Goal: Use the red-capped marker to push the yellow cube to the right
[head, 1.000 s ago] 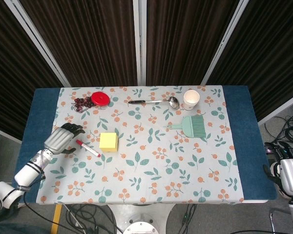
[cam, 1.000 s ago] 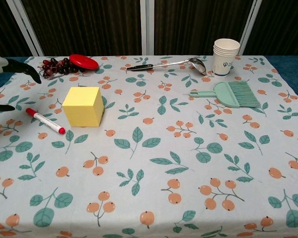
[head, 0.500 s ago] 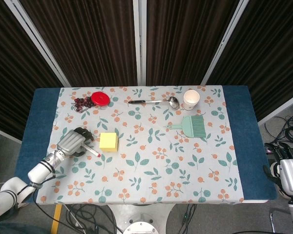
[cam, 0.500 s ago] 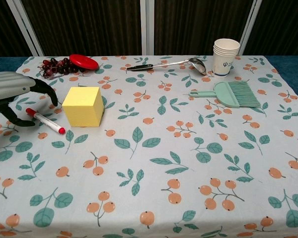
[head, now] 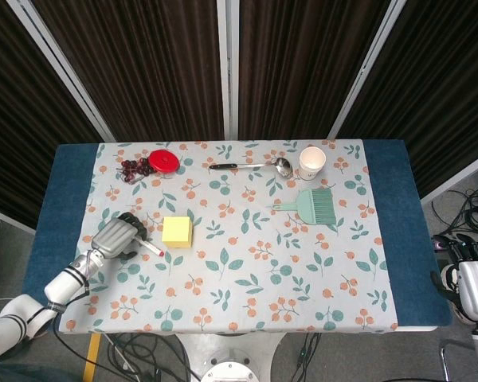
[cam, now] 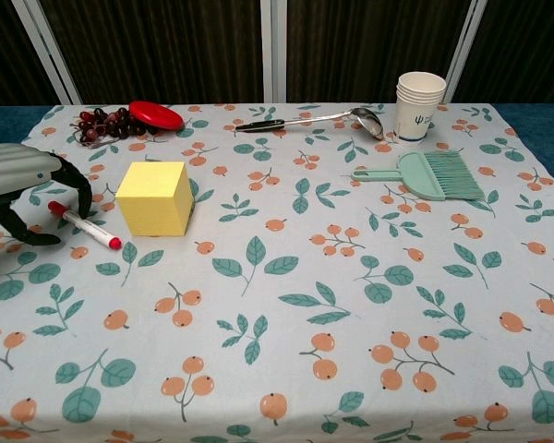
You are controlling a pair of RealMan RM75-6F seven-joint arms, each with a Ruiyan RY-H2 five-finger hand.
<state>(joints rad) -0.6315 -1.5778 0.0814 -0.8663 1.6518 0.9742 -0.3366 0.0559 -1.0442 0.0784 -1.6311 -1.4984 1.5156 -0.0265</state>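
The yellow cube (head: 177, 231) (cam: 154, 197) sits on the left part of the floral tablecloth. Just left of it the red-capped marker (head: 148, 247) (cam: 85, 227) lies flat, its cap end away from the cube's near corner. My left hand (head: 116, 237) (cam: 23, 184) arches over the marker's far-left end, with the fingers curved down behind it and the thumb in front. The marker still rests on the cloth and the fingers have not closed on it. My right hand (head: 475, 280) hangs off the table's right edge, and its fingers are unclear.
A red lid (cam: 156, 114) and dark cherries (cam: 100, 124) lie at the back left. A ladle (cam: 307, 118), stacked paper cups (cam: 419, 105) and a green brush (cam: 425, 174) are at the back right. Bare cloth (cam: 286, 240) spreads right of the cube.
My left hand has travelled right from the table's left side and come down over the marker's left end. The marker and cube have not moved.
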